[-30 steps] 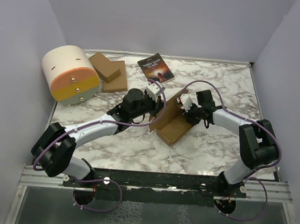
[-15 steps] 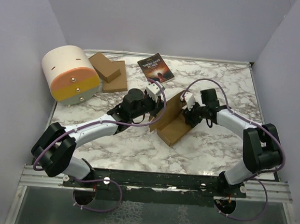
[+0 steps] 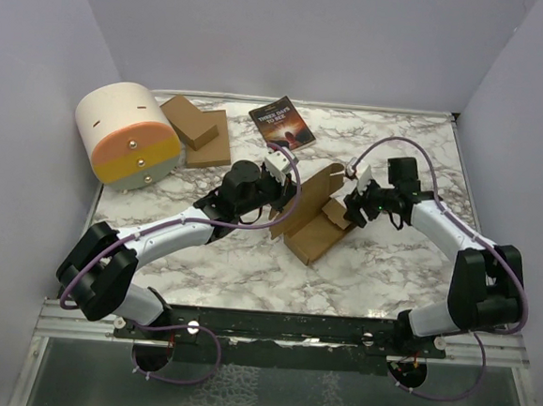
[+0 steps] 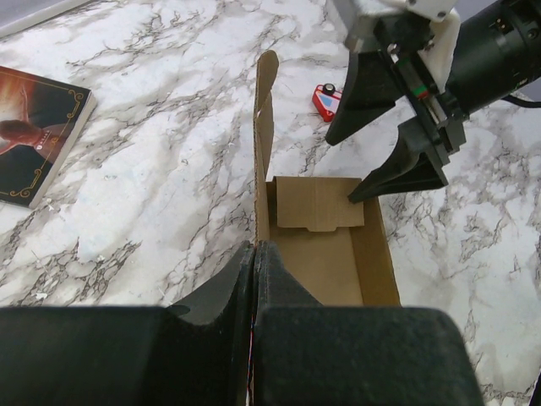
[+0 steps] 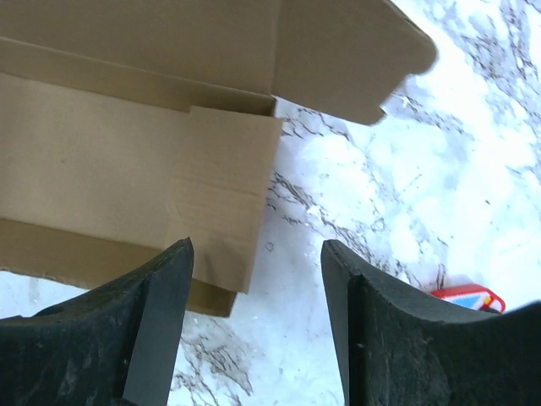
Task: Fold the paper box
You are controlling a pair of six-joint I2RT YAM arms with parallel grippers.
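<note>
Both my arms bend out wide at the elbows and reach in toward the middle, hands pretty much facing each other. Left hand [image 4: 255, 254] is pinched tight on a wall of the paper box [image 4: 325, 254]. Right hand [image 4: 345, 169] hangs low, fingers spread, gripping nothing.

bright, even overhead light, soft shadows — marble table [image 5: 397, 194] glares white at the right wrist; left gripper [image 4: 254, 254] dark, blurred.
</note>
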